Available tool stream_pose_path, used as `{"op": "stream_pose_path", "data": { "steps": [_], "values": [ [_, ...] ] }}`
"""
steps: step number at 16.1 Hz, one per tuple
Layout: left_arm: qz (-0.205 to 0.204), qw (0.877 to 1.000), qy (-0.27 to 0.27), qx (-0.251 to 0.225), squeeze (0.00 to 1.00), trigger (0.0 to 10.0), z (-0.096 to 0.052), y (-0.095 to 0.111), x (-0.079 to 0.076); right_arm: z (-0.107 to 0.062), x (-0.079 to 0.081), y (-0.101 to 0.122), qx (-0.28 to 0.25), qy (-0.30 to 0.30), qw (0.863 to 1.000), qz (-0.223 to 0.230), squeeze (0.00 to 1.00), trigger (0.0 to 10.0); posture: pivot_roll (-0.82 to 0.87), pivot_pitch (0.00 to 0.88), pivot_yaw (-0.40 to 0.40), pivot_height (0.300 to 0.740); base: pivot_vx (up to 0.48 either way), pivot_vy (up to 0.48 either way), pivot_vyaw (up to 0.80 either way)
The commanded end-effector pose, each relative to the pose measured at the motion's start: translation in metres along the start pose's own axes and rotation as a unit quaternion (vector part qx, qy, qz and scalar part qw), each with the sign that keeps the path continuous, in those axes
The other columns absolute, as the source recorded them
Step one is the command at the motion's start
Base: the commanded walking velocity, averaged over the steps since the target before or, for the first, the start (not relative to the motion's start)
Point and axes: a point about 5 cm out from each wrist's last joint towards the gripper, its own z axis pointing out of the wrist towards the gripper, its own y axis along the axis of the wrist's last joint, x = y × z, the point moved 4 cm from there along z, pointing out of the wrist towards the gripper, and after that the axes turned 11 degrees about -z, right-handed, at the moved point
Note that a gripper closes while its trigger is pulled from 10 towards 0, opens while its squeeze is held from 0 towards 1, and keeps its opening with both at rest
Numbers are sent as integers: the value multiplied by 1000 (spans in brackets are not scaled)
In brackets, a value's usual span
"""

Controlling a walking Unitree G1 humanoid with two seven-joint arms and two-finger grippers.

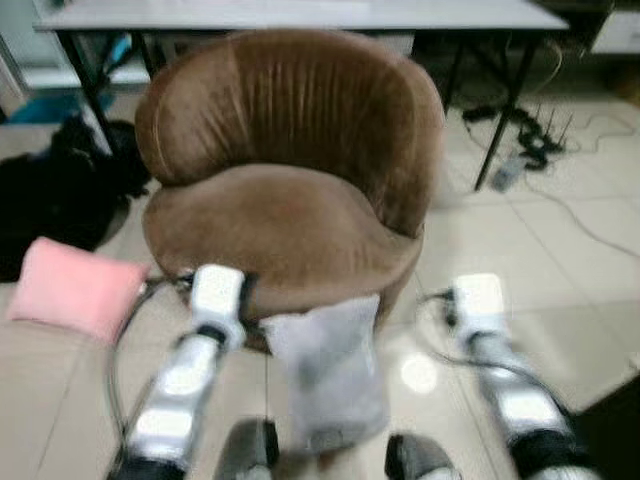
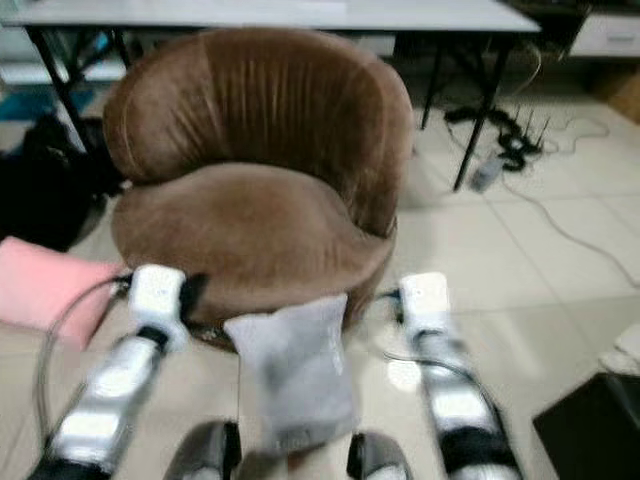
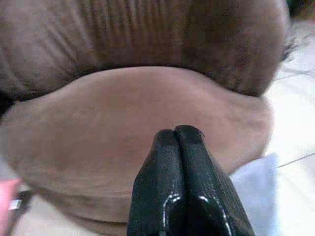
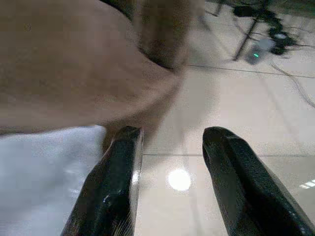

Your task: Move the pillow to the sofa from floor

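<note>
A grey pillow (image 1: 330,370) stands on the tiled floor, leaning against the front of the brown round sofa chair (image 1: 290,215), between my two arms. My left arm (image 1: 190,370) reaches toward the seat's front edge on the pillow's left. The left gripper (image 3: 176,133) is shut with nothing in it, just before the seat cushion, and the pillow (image 3: 256,187) lies beside it. My right arm (image 1: 500,370) is on the pillow's right. The right gripper (image 4: 170,135) is open above the floor, with the pillow (image 4: 44,167) next to one finger.
A pink pillow (image 1: 75,288) lies on the floor left of the sofa. A black bag (image 1: 50,190) sits behind it. A table (image 1: 300,12) stands behind the sofa. Cables and a power strip (image 1: 515,160) lie at the back right. A dark object (image 2: 590,430) is at the near right.
</note>
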Motion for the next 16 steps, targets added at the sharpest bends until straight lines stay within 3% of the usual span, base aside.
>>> {"op": "stream_pose_path", "data": {
  "steps": [1, 3, 12, 16],
  "values": [
    [-1, 1000, -12, -6, 0, 10000, 4, 4, -10, -1, -14, -4, 5, -15, 1000, -4, 0, 10000, 29, 0, 10, 621, 247, 0, 0],
    [4, 1000, -5, -5, 0, 10000, 5, 3, -9, 0, -13, -4, 5, -10, 1000, -5, 0, 10000, 31, 0, 6, 621, 0, 0, 0],
    [5, 1000, -4, -5, 0, 10000, 4, 2, -8, -1, -13, -4, 6, -9, 1000, -5, 0, 10000, 30, 0, 6, 532, 0, 0, 0],
    [5, 1000, -2, -4, 0, 10000, 3, 2, -8, -1, -13, -5, 4, -9, 1000, -6, 0, 10000, 30, 0, 5, 532, 0, 0, 0]
  ]
}}
